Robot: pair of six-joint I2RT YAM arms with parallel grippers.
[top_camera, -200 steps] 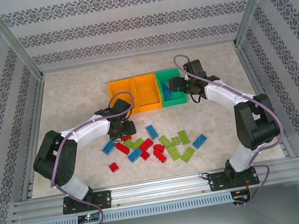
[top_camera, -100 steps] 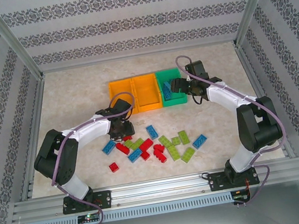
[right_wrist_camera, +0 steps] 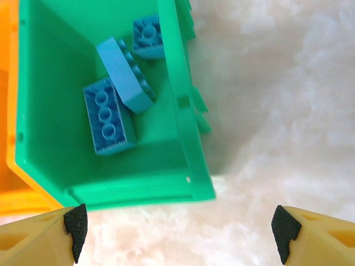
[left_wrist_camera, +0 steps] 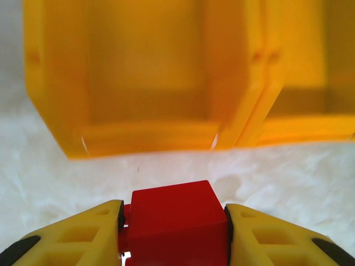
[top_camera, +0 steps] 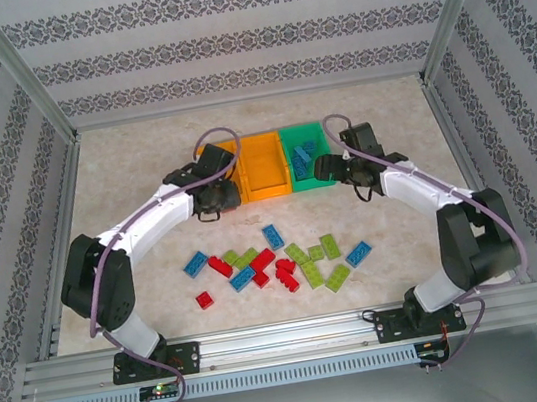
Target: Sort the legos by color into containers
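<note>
Left gripper [left_wrist_camera: 175,244]: clamped on a red brick [left_wrist_camera: 176,213], pinched between both yellow fingers [left_wrist_camera: 83,238]. In the top view, left gripper [top_camera: 215,197] sits at the near wall of the far-left orange bin [top_camera: 206,175], two bins left of the green bin [top_camera: 311,183]. On the left wrist cam that orange bin [left_wrist_camera: 147,138] is straight ahead of the brick, with the brick short of its near wall. The middle orange bin [left_wrist_camera: 299,130] touches its right side.

Right gripper [right_wrist_camera: 180,230]: fingers spread wide, nothing between them. On the right wrist cam its black pads [right_wrist_camera: 75,224] sit just off the near wall of the green bin [right_wrist_camera: 177,83]. In the top view, right gripper [top_camera: 327,165] is at the green bin's right edge.

Inside the green bin: three blue bricks [right_wrist_camera: 109,123]. One lies flat near the near wall, one [right_wrist_camera: 125,77] is tipped on edge beside it, and one [right_wrist_camera: 147,36] is at the far end.

Middle orange bin [top_camera: 270,194] is directly left of the green bin, walls touching.

Loose legos [top_camera: 277,260] lie on the table [top_camera: 124,182], nearer the arm bases than the green bin and mostly to its left. They are red, blue and lime mixed. A blue is furthest left, and another blue [top_camera: 359,254] is the one furthest right, near-side of the green bin's right corner.
</note>
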